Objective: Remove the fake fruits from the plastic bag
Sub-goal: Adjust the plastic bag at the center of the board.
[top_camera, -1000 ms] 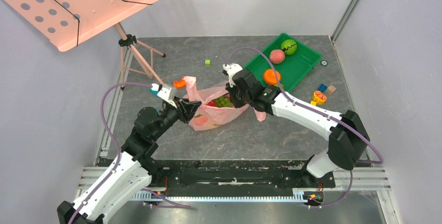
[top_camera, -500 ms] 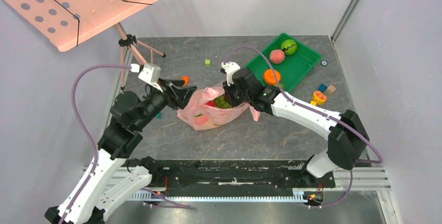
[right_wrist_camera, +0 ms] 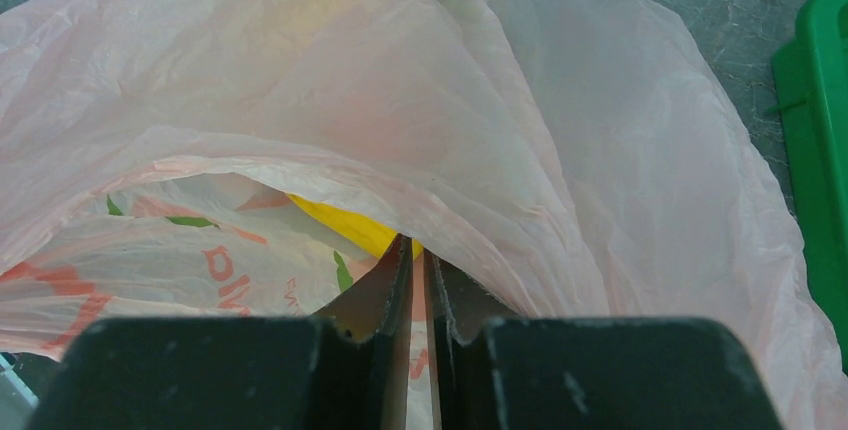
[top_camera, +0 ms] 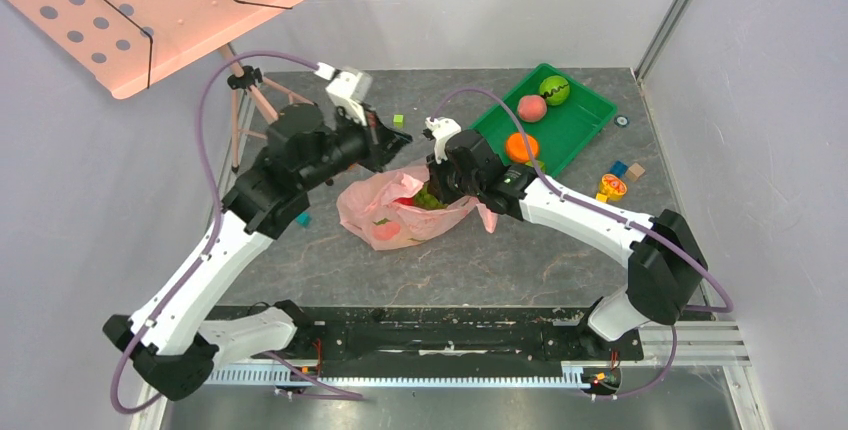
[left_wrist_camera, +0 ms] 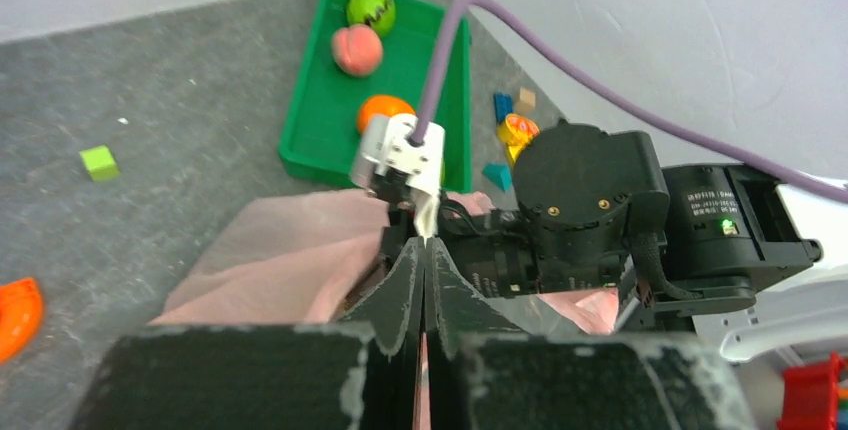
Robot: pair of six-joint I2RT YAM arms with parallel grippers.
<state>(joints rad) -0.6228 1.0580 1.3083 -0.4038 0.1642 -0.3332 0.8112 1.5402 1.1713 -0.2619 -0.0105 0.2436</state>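
The pink plastic bag (top_camera: 390, 225) lies crumpled at mid-table. Through its mouth I see a green grape bunch (top_camera: 430, 197) and a red fruit (top_camera: 403, 200). My right gripper (top_camera: 437, 190) is at the bag's right rim. In the right wrist view it (right_wrist_camera: 417, 245) is shut on the bag film (right_wrist_camera: 400, 100), with a yellow fruit (right_wrist_camera: 345, 222) just beyond the tips, inside the bag. My left gripper (top_camera: 392, 150) hovers at the bag's far rim. In the left wrist view it (left_wrist_camera: 424, 250) is shut on nothing, with the pink bag (left_wrist_camera: 280, 260) below the jaws.
A green tray (top_camera: 575, 125) at the back right holds a green ball (top_camera: 554, 89), a pink peach (top_camera: 532, 108) and an orange fruit (top_camera: 521, 147). A pink music stand (top_camera: 150, 10) stands at the back left. A green cube (top_camera: 398, 120) and toy blocks (top_camera: 615, 180) lie on the table.
My left arm has swung up and to the right, from the bag's near-left side to its far rim. The bag's left side has shifted. The right arm has barely moved.
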